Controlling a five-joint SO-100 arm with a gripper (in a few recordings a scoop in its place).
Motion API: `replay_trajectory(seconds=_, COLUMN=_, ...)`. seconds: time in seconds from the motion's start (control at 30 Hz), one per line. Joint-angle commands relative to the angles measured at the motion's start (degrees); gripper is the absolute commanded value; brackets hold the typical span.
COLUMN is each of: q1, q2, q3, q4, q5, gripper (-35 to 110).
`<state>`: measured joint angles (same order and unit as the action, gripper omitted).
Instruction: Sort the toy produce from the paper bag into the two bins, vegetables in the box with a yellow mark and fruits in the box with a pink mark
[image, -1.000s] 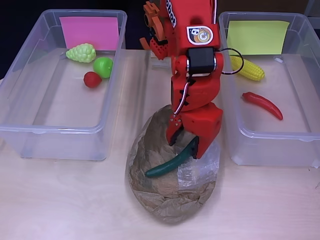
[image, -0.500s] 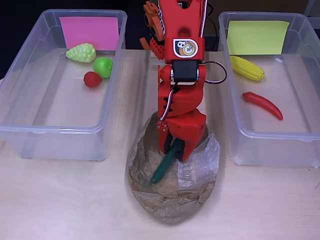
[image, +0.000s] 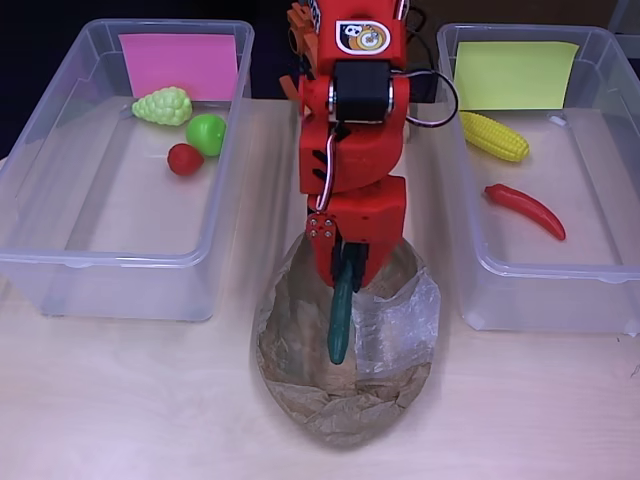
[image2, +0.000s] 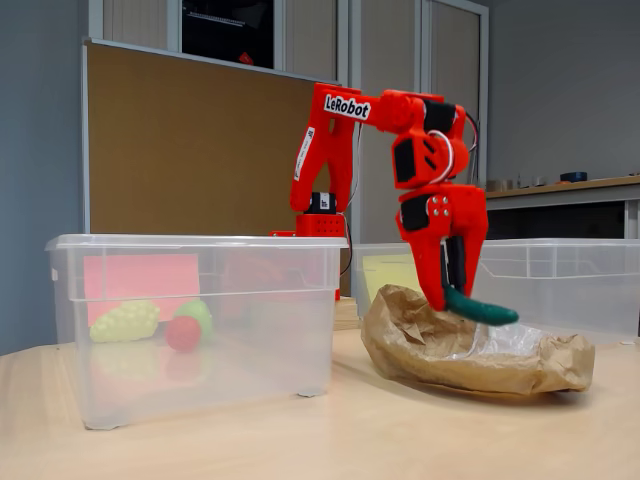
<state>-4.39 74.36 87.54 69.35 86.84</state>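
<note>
Cucumber, a dark green toy, is pinched by one end between the red gripper fingers and hangs just above the open paper bag. Left of the bag stands the pink-marked box; right of the bag stands the yellow-marked box.

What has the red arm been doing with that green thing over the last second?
The red hand, shut on the long dark green toy vegetable, swung left in the overhead view and drew back toward the arm's base; the vegetable turned from slanting to pointing straight down the picture, above the crumpled brown paper bag. The toys in both clear plastic bins stayed put.
</note>
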Motion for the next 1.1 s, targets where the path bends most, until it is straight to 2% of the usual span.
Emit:
replay_trajectory(seconds=0.0, q1=-1.67, q2=4.22, q3=-9.49, q4=8.44, q5=-3.34, gripper=0)
replay_trajectory(seconds=0.13, q1=-5.36, q2=2.29, q3=-25.40, q4=21.53, q5=-4.92, gripper=0)
replay_trajectory(seconds=0.3, q1=-11.87, q2=3.34, q3=-32.52, q4=35.60, q5=4.48, gripper=0)
replay_trajectory(seconds=0.63, q1=-30.23, q2=14.50, q3=-21.01, q4=35.77, q5=29.62, gripper=1)
replay_trajectory(seconds=0.93, q1=-48.96, q2=19.69, q3=-12.48, q4=35.60, q5=57.57, gripper=2)
replay_trajectory(seconds=1.07, q1=-55.02, q2=25.22, q3=-0.44, q4=29.09, q5=67.50, gripper=2)
